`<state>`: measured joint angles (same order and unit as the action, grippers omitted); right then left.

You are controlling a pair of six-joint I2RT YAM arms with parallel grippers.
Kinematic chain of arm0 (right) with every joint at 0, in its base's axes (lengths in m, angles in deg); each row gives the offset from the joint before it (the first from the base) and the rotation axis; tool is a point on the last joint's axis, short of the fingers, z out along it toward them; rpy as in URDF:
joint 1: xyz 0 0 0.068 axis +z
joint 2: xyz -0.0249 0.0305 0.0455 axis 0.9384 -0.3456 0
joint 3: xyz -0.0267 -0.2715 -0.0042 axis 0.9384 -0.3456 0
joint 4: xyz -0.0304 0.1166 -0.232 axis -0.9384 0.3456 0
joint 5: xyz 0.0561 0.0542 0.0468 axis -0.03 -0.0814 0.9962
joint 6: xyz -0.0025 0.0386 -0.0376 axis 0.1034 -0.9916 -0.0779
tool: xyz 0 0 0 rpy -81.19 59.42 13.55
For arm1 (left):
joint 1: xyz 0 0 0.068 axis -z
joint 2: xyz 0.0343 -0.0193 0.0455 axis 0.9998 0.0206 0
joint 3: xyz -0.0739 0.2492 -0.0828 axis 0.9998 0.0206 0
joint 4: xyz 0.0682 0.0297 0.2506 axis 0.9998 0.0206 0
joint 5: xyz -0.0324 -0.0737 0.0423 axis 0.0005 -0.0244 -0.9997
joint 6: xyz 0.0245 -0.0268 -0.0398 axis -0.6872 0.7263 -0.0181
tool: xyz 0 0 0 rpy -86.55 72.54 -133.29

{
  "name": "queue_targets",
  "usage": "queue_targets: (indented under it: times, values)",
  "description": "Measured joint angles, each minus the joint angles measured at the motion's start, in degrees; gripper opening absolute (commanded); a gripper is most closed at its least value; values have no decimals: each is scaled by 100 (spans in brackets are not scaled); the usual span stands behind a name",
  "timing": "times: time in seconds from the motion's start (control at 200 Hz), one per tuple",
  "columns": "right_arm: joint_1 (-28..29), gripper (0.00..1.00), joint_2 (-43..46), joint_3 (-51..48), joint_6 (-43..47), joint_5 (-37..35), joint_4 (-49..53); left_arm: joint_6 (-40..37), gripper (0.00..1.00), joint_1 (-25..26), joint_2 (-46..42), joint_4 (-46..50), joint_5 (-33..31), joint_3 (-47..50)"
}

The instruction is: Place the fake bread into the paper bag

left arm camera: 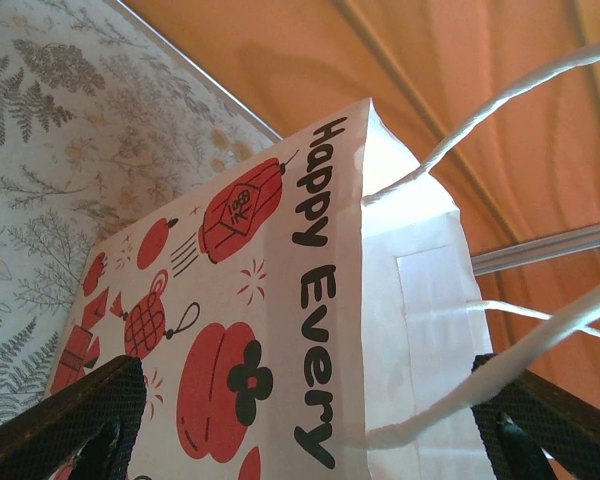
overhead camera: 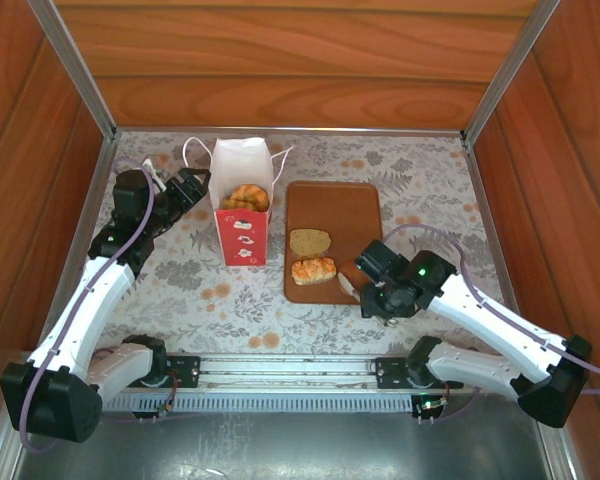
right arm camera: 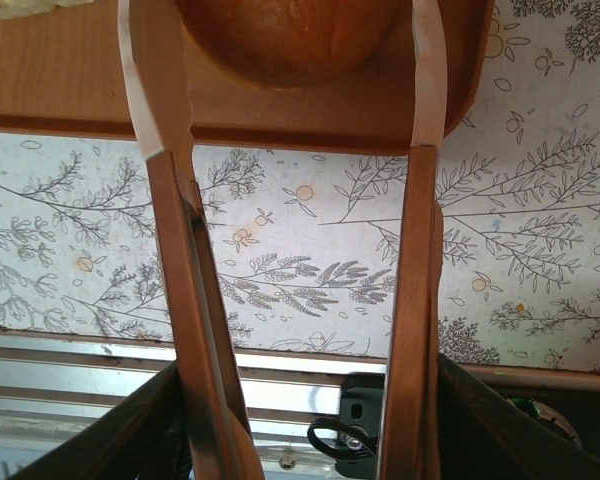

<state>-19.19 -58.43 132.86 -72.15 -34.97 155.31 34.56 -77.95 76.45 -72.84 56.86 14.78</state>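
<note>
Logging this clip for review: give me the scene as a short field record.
paper bag: upright, left of tray, pastry visible inside
tray: holds bread slice and glazed loaf
left end effector: jaws wide, bag between them, grip unclear
right end effector: open, fingers either side of a rounded brown roll

The right hand's (right arm camera: 289, 20) two fingers (right arm camera: 165, 120) stand apart, straddling a rounded brown piece of fake bread (right arm camera: 290, 45) lying on the tray (right arm camera: 70, 100); contact is unclear. Beyond the tray's rim spreads the floral tabletop (right arm camera: 300, 250).
</note>
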Motion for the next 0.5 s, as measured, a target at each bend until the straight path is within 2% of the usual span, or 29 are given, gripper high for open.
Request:
queue_targets:
  times: [0.29, 0.445, 0.5]
  values:
    - [-2, 59, -129, -142, 4, 7, -122, 0, 88, -4, 0, -11, 22, 66]
    - [-39, 47, -181, -142, 42, 11, -160, 2, 88, -4, -7, -9, 44, 74]
    - [-42, 46, -179, -140, 46, 2, -153, 2, 88, -4, -13, 4, 57, 74]
